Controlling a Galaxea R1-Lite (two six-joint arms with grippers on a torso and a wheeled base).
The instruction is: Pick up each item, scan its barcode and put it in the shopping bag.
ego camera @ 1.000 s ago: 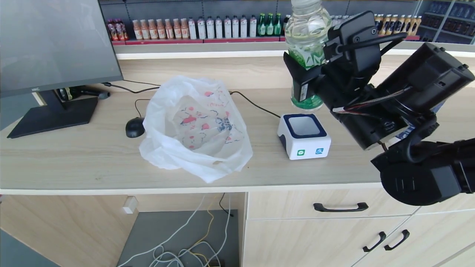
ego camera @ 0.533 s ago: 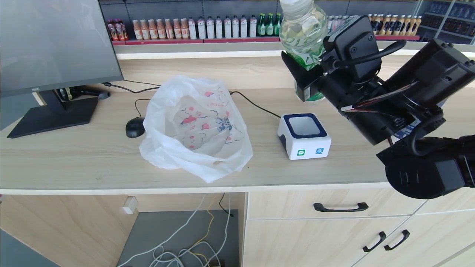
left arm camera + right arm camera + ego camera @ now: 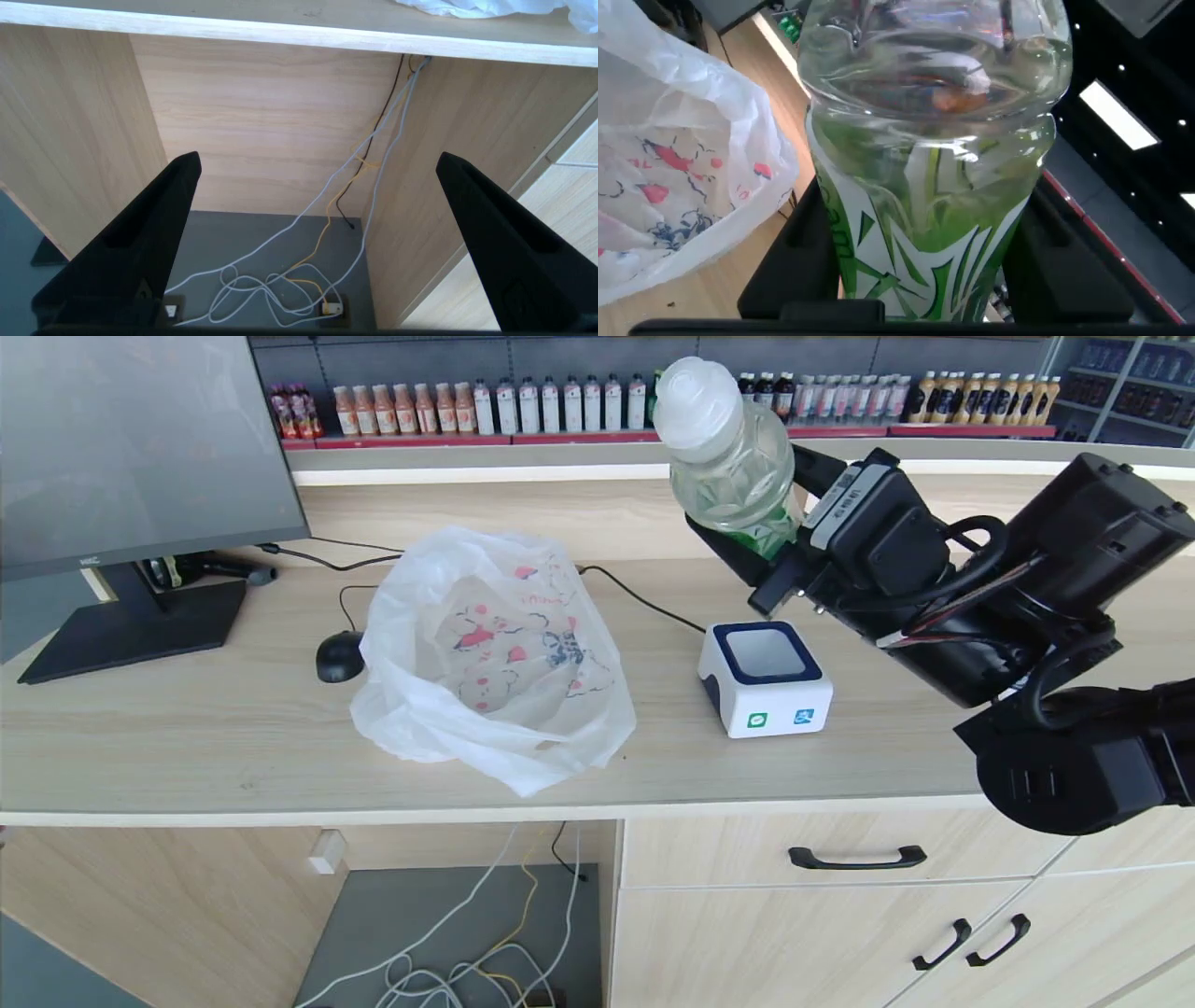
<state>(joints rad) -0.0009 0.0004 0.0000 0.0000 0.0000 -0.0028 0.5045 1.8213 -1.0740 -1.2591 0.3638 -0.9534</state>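
My right gripper (image 3: 761,527) clamps a tilted clear bottle (image 3: 728,457), its green-and-white label unreadable, near the scanner (image 3: 766,677); my left gripper (image 3: 318,163) has its fingers spread apart.

Bright, even light from overhead; ceiling strips (image 3: 1117,110) glow behind the bottle (image 3: 934,168), w/ glints on its clear plastic. Soft, faint shadows under bag (image 3: 485,653) on counter (image 3: 187,728). Recess (image 3: 271,140) below counter noticeably dimmer.

Right hand (image 3: 767,518) high, tilted, gripping, left hand (image 3: 318,168) spread wide
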